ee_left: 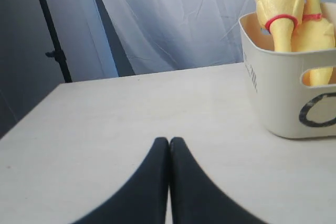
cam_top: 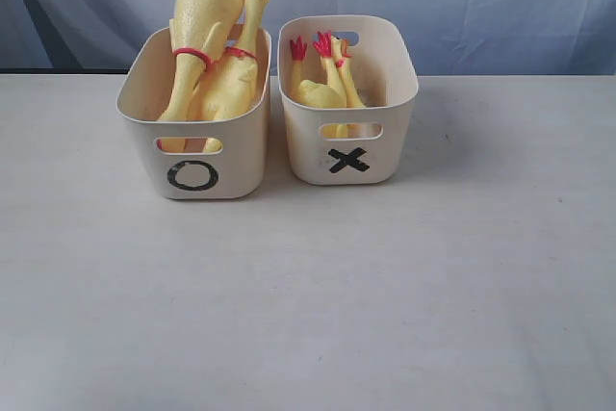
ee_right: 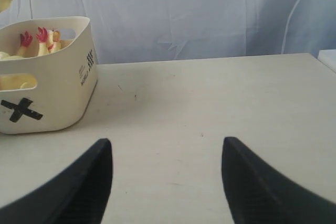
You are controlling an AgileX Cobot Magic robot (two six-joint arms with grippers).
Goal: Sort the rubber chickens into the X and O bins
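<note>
The left claw is clenched. Its two black fingers press flat against each other with nothing between them, well above the pale table. Near it, off to one side, stands the O bin, a cream tub with a slot handle just above its black ring. The right claw is released, with its fingers spread wide over bare tabletop and gripping nothing. The X bin sits ahead of it, well clear of both fingers.

In the exterior view the two bins stand side by side towards the far edge of the table, nearly touching, the O bin on the left and the X bin on the right. Two big rubber chickens stand in the O bin, leaning together and sticking well above its rim (yellow shows through the handle slot too). Two small rubber chickens sit low in the X bin, their red parts reaching about rim height. A pale blue cloth hangs behind the table.
</note>
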